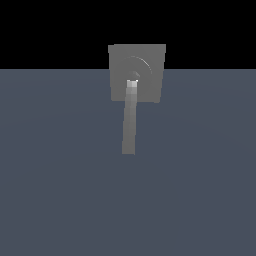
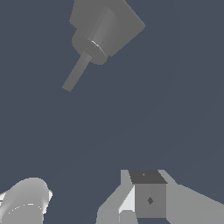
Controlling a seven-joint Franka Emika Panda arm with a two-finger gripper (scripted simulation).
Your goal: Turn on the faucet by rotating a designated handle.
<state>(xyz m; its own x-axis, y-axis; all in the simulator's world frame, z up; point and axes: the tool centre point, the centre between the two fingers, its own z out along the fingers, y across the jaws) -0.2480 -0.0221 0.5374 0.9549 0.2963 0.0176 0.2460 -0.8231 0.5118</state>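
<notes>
- Exterior view: the faucet [image 1: 145, 62] is a matte grey squarish block standing at the far edge of the blue-grey floor [image 1: 60, 190], its upper part set against the black background; a raised circular ring marks its face.
- Exterior view: the handle [image 1: 130, 120] is a long, thin, flat-sided bar that starts at the ring's centre, paler at that hub end; its long axis runs almost straight down the picture, leaning slightly toward the exterior view's left at its free end; it is longer than the block and reaches well past the block's lower edge; no arm or gripper shows here.
- Wrist view: the faucet [image 2: 118, 26] appears tilted, with the handle [image 2: 78, 73] sticking out from its round hub on a diagonal; the free end points away from the block.
- Wrist view: parts of the gripper [image 2: 87, 201] fill the near edge, a rounded pale finger [image 2: 26, 199] and a blocky grey one [image 2: 148, 199]; they stand apart with bare floor between them, clasping nothing, well apart from the handle.
</notes>
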